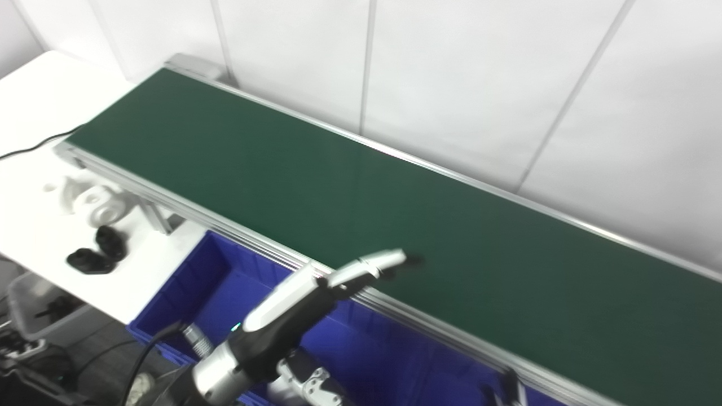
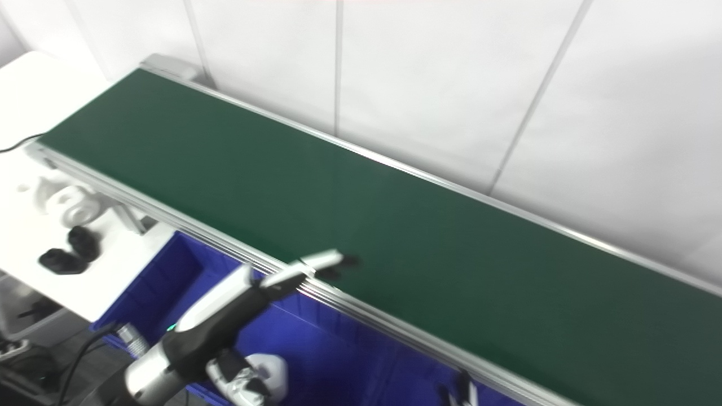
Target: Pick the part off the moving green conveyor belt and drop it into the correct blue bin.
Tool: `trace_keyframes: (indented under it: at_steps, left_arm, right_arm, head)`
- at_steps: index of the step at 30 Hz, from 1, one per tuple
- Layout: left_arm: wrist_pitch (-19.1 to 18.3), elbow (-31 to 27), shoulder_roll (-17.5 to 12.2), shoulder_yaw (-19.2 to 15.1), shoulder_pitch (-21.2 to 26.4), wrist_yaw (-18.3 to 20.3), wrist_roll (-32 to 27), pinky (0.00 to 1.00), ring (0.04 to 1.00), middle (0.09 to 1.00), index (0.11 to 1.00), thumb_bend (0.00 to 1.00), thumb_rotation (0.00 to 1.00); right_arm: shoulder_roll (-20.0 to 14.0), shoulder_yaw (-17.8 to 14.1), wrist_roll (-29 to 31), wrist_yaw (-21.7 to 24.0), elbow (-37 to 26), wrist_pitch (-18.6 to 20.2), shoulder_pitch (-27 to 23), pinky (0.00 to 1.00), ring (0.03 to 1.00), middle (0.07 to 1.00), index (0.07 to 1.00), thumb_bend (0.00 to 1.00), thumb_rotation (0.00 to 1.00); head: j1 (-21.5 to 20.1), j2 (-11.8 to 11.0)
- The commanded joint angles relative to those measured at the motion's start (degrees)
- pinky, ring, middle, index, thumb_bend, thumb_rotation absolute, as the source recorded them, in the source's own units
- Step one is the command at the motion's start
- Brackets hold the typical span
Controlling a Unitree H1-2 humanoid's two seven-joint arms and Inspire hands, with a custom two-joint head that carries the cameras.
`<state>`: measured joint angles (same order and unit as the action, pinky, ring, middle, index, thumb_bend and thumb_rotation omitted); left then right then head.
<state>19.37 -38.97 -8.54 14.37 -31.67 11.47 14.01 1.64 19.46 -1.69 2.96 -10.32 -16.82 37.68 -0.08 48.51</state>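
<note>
Belt (image 1: 395, 203), dark green with a silver frame, runs on a slant from upper left to lower right in front of white wall panels (image 1: 462, 84), and no part shows anywhere on its surface in either view. The left hand (image 1: 338, 282) reaches up from the bottom edge with its fingers (image 1: 383, 260) stretched out straight and apart, dark tips just over the belt's near rail, holding nothing. Below the rail sits the blue bin (image 1: 225, 282); a white object (image 2: 254, 375) lies low inside it, too blurred to tell what it is. Of the right hand, only dark fingertips (image 1: 510, 389) show at the bottom edge, so I cannot tell its state. On the white table (image 1: 34, 96) at left rest white parts (image 1: 93, 200) and two black parts (image 1: 96, 254).
</note>
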Motion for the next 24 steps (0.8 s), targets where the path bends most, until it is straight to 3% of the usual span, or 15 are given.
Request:
trace_keyframes:
  at_steps: [1, 2, 4, 5, 6, 7, 10, 15, 24]
  left_arm:
    - [4.1, 3.72, 2.39, 1.07, -1.19, -2.54, 1.01, 0.99, 0.998, 0.998, 0.998, 0.88, 0.77]
    - [4.51, 5.73, 3.2, 1.24, -1.21, -2.98, 1.65, 0.99, 0.999, 0.999, 0.999, 0.87, 0.77]
    - [3.82, 10.54, 3.06, -0.16, 0.52, -3.04, 5.5, 1.0, 1.0, 1.0, 1.0, 0.89, 0.8]
    - [3.77, 12.91, 2.55, -0.93, 1.55, -2.97, 6.82, 1.0, 1.0, 1.0, 1.0, 0.9, 0.82]
    - [3.59, 15.92, 1.54, -1.82, 2.74, -2.81, 7.21, 1.0, 1.0, 1.0, 1.0, 0.9, 0.82]
    - [3.59, 17.82, 0.83, -2.39, 3.46, -2.72, 7.08, 1.0, 1.0, 1.0, 1.0, 0.9, 0.82]
    - [3.42, 24.33, -3.02, -3.67, 5.88, -1.59, 6.37, 1.0, 1.0, 1.0, 1.0, 0.88, 0.82]
    - [0.74, 28.04, -6.3, -3.51, 7.59, 0.64, 3.81, 0.97, 1.0, 1.0, 1.0, 0.89, 0.79]
    - [-3.57, 26.55, -7.35, -2.05, 8.08, 3.28, 0.84, 0.97, 1.0, 1.0, 1.0, 0.89, 0.77]
  right_arm:
    - [1.39, 1.05, -1.11, -0.21, -1.19, -1.1, 0.47, 0.91, 0.906, 0.97, 1.0, 0.84, 0.95]
    - [1.74, 1.39, -1.23, -0.26, -1.1, -1.14, 0.44, 0.91, 0.905, 0.97, 1.0, 0.84, 0.93]
    - [3.16, 2.22, -3.31, -1.22, -0.95, -0.87, 0.6, 0.89, 0.893, 0.963, 1.0, 0.83, 0.91]
    - [3.68, 2.57, -4.14, -1.61, -0.88, -0.78, 0.67, 0.88, 0.887, 0.957, 0.997, 0.82, 0.89]
    - [4.38, 3.13, -4.95, -2.06, -0.55, -0.75, 0.66, 0.9, 0.889, 0.957, 0.996, 0.82, 0.88]
    - [4.82, 3.56, -5.45, -2.39, -0.28, -0.75, 0.62, 0.91, 0.891, 0.958, 0.995, 0.82, 0.87]
    - [7.19, 5.17, -7.19, -3.91, 0.47, 0.15, 0.28, 0.92, 0.897, 0.961, 0.991, 0.84, 0.87]
    - [9.31, 6.91, -8.53, -5.59, 1.31, 0.69, -0.71, 0.95, 0.917, 0.981, 1.0, 0.83, 0.86]
    - [9.06, 7.17, -8.99, -6.47, -0.33, 2.71, -0.74, 0.96, 0.914, 0.988, 1.0, 0.82, 0.87]
  head:
    - [-4.05, 0.25]
    - [-4.05, 0.25]
    - [-10.55, 0.6]
    - [-11.2, 0.62]
    - [-14.9, 0.8]
    - [-15.49, 0.85]
    - [-22.53, 1.25]
    - [-25.95, 1.87]
    - [-24.66, 3.61]
